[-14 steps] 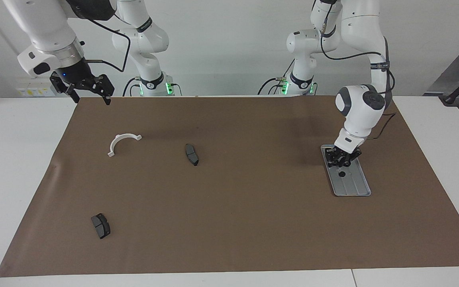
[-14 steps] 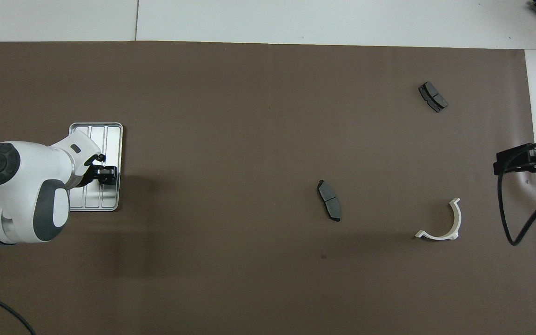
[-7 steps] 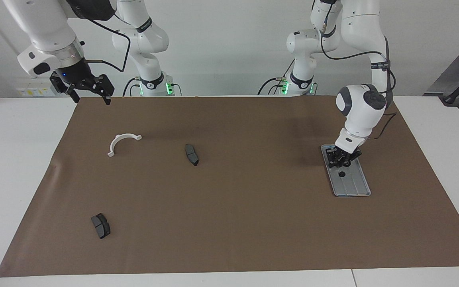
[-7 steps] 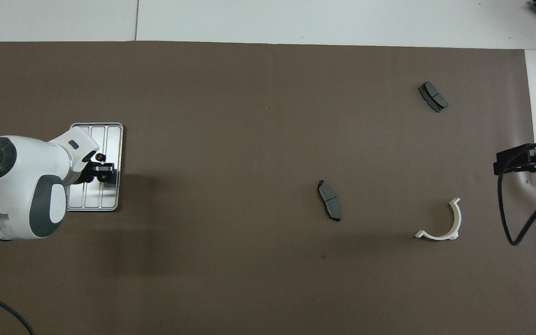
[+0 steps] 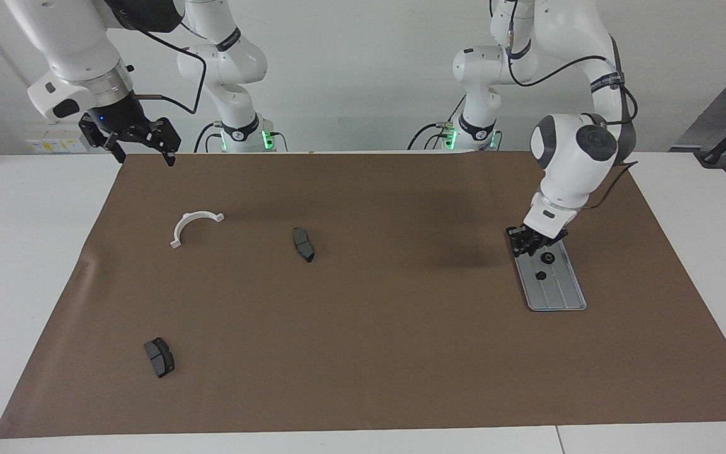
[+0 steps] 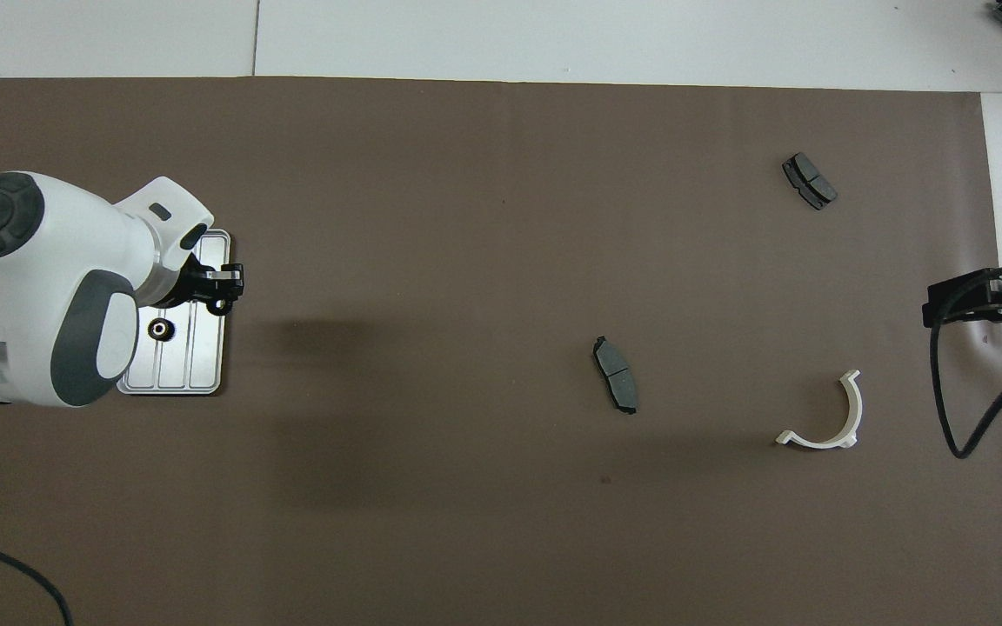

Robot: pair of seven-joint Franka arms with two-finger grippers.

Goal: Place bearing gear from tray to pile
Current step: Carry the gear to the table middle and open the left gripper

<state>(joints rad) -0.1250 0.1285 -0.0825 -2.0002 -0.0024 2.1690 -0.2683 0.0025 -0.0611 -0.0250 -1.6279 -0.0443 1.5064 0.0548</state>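
- bright, even light from above; both views sharp
- soft dark shadows on the brown paper mat [image 5: 369,353] beside the ridged silver-grey metal tray [image 5: 558,291]

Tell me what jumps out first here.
The left gripper, shut on a small black gear, hangs over the ridged silver-grey metal tray at the left arm's end of the brown mat, where two more small black gears lie. The right gripper waits open over the mat's edge.
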